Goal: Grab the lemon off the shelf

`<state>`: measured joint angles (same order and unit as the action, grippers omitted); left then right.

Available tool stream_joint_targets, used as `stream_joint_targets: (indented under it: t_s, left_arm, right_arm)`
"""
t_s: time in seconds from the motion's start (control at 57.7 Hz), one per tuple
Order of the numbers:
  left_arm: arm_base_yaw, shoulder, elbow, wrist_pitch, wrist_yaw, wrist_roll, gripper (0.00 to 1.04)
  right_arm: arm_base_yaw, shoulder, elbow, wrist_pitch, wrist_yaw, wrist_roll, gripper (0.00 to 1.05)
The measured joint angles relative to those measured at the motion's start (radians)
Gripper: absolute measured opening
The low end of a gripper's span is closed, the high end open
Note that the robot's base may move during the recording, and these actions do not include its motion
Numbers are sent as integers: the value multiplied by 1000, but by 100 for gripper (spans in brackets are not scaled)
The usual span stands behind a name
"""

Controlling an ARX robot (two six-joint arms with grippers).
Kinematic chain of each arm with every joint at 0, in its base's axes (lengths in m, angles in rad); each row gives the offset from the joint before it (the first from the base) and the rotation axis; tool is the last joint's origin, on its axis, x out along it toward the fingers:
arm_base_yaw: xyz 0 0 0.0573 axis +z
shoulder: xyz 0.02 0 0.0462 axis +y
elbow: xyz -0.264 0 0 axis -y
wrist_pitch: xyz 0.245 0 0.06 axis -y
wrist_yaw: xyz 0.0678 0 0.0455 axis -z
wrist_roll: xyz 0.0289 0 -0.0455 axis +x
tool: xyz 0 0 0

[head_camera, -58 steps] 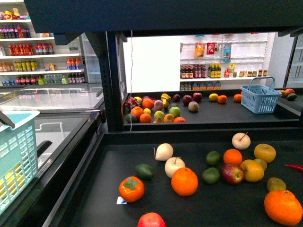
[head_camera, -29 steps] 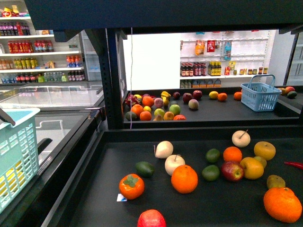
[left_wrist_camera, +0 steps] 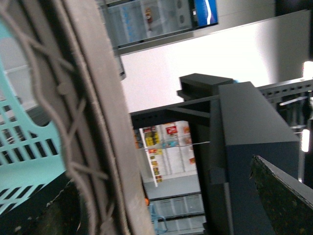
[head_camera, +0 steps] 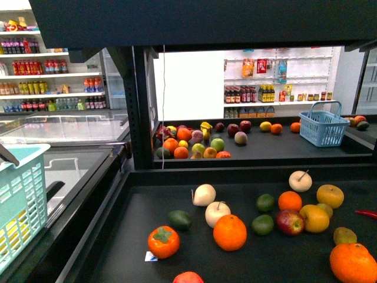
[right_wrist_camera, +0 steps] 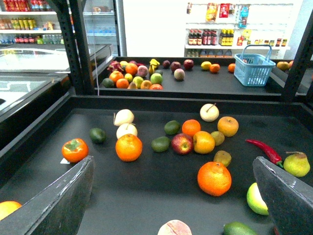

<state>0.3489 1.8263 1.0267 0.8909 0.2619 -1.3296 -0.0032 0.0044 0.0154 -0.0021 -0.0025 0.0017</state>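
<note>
- Two fingers of my right gripper (right_wrist_camera: 172, 164) show in the right wrist view, one finger (right_wrist_camera: 58, 203) at each lower corner. They are spread wide, with nothing between them but open tray.
- Right gripper hangs above the near tray of the shelf (right_wrist_camera: 146, 188), touching no fruit.
- Lemon (right_wrist_camera: 204, 142) lies on that same near tray, to the right of centre in the front view (head_camera: 315, 218). It is touching the red apple (right_wrist_camera: 182, 144) on one side, and a small greenish-yellow fruit (right_wrist_camera: 217, 137) sits just behind it on the other.
- Rounder golden fruit with a stem (right_wrist_camera: 228, 126) sits just beyond the lemon, apart from it. An orange (right_wrist_camera: 191, 127) is near, behind the apple.
- Large orange (right_wrist_camera: 214, 178) lies on the tray between the lemon and my right fingers, nearer to me.
- Red chilli (right_wrist_camera: 264, 150) lies well to the right of the lemon.
- Left gripper: the left wrist view shows two dark speckled fingers, one at each lower corner, and a grey band close to the lens. These fingers are apart.
- Teal basket (left_wrist_camera: 24, 147) is right beside the left wrist camera. The front view shows it at the far left (head_camera: 20, 200), off the shelf (head_camera: 135, 215).
- Neither arm appears in the front view.
</note>
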Motion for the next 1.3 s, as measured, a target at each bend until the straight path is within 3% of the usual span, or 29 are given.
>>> stream_joint_targets:
  t_s: [0.295,0.485,0.607,0.676,0.797,0.884,1.092,1.3]
  left_arm:
    - [-2,-190,-29,-410,-56,299,97]
    - [-34,-450,-105,-703,-153,659,97]
    - [-114,-774,-220,-958,-237,932,97]
    - [-165,-964,-356,-805,-143,1109,83]
    - [-330,-1291,-547,-875,-238,1262,60]
    - [-343,-1484,-641,-985,-259,1294,44]
    - [-345,-1638,-773,-958,-262,1314,3]
    - [-345,-1693,-859,-929,-262,1318,3]
  right_arm:
    - [0,0,0,0,0,0,97]
    - [0,0,0,0,0,0,97]
    - [0,0,0,0,0,0,97]
    - [0,0,0,0,0,0,97]
    - [0,0,0,0,-1,0,97]
    - [0,0,0,0,2,0,97]
    - [0,0,0,0,-1,0,97]
    - [0,0,0,0,-1,0,97]
